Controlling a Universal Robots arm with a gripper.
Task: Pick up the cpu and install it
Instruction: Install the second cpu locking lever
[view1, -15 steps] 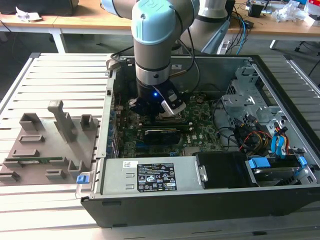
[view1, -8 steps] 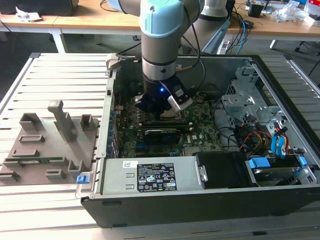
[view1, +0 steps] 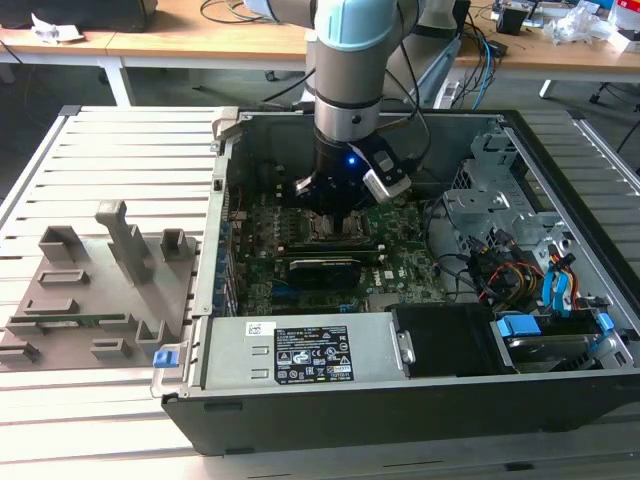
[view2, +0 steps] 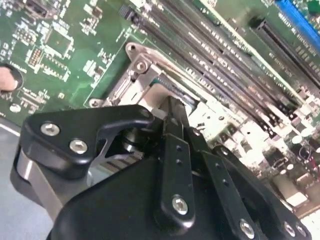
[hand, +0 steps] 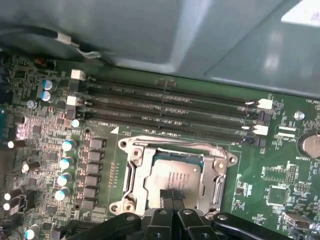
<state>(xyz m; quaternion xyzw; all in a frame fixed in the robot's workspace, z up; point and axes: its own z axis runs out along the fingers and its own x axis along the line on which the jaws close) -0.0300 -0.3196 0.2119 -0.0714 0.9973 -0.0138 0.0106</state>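
A Universal Robots arm (view1: 345, 60) reaches down into an open computer case (view1: 420, 400), its gripper (hand: 171, 199) poised directly over the metal-framed socket (hand: 131, 170) on the green motherboard (hand: 265, 180). In the first wrist view the cpu (hand: 175, 175), silver-grey top up, lies flat inside the socket frame, with the dark fingertips (hand: 172, 196) drawn close together at its near edge; they are not pinching the chip, but whether they are touching it cannot be told. The memory slots (hand: 170, 107) run just beside the socket. On the exterior view's left, a grey plastic tray (view1: 60, 310) sits right beside the case. Judging from this, a good seating calls for the chip level and square within the frame, with no sideways drag across the contacts.
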